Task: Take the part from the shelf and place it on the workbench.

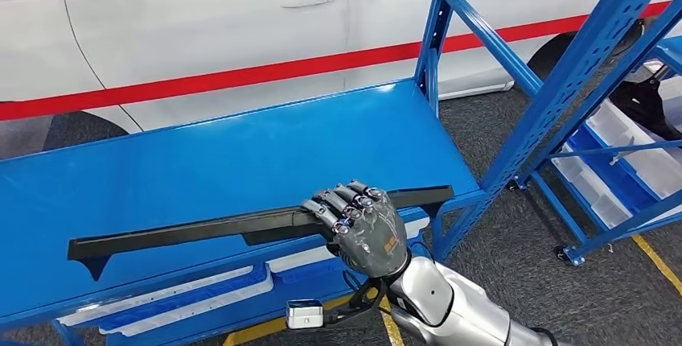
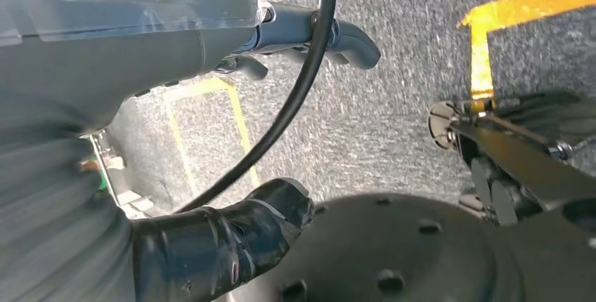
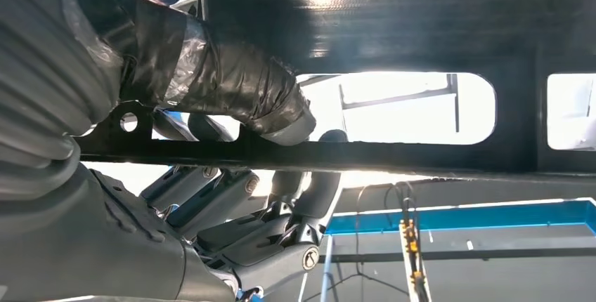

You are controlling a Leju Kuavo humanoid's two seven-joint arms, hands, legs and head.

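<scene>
A white car [image 1: 201,32] w/ a red stripe along its side spans the background in the head view. In front of it is a big blue tabletop [image 1: 241,161], flat, on a blue metal frame. A blue shelf rack [image 1: 555,96] w/ slanted braces stands to the right, just beside the tabletop's end post. On the rack's low tiers sit clear plastic bins [image 1: 635,149]; what's in them can't be made out. Under the tabletop is a lower level w/ pale trays [image 1: 161,302], contents also unclear. Floor is grey carpet [image 1: 515,241] w/ yellow tape lines.

The part [image 1: 201,232], a long thin black strip w/ a small tab hanging at its left end, runs along the tabletop's front edge, roughly level. Whether it rests on the surface or sits just above it can't be told.

Right hand [image 1: 363,229] holds the part right of its middle. Fingers [image 1: 342,205] are curled over the top edge, close together; in the right wrist view the thumb [image 3: 239,88] presses the part's black bar from the other side.

Left hand [image 2: 211,49] hangs over the floor in the left wrist view, holding nothing; fingers [image 2: 344,38] and thumb apart.
</scene>
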